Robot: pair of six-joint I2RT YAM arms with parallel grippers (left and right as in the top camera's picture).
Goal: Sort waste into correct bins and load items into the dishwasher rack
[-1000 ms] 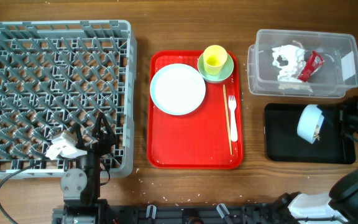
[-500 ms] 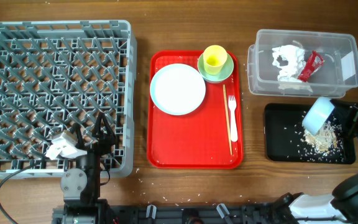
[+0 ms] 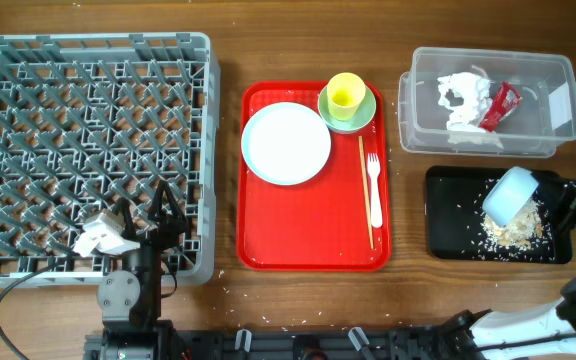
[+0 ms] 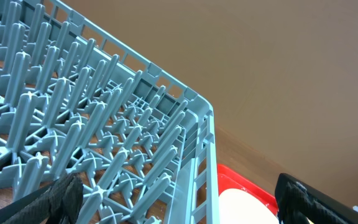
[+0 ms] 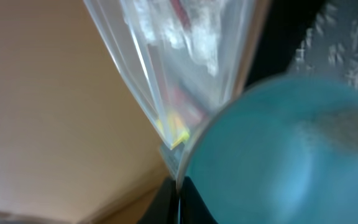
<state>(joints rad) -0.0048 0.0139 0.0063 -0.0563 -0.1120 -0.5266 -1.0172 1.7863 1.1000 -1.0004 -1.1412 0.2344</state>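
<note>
Left gripper (image 3: 150, 214) sits over the rack's (image 3: 88, 100) near edge, 2 fingers (image 3: 169, 204) spread, empty. Plate (image 3: 286, 143), cup (image 3: 345, 95), fork (image 3: 373, 172) and chopsticks (image 3: 362, 150) are on the red tray (image 3: 308, 230). Right gripper (image 3: 558, 200) clamps the blue bowl (image 3: 509, 194), tipped above scraps (image 3: 516, 231) in the black tray (image 3: 448, 215).

blurred blue bowl (image 5: 278, 155) before clear tub (image 5: 185, 56).

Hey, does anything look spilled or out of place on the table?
Yes: small pale crumbs lie scattered on the bare table in front of the rack and red tray, outside the black tray holding the other scraps.
</note>
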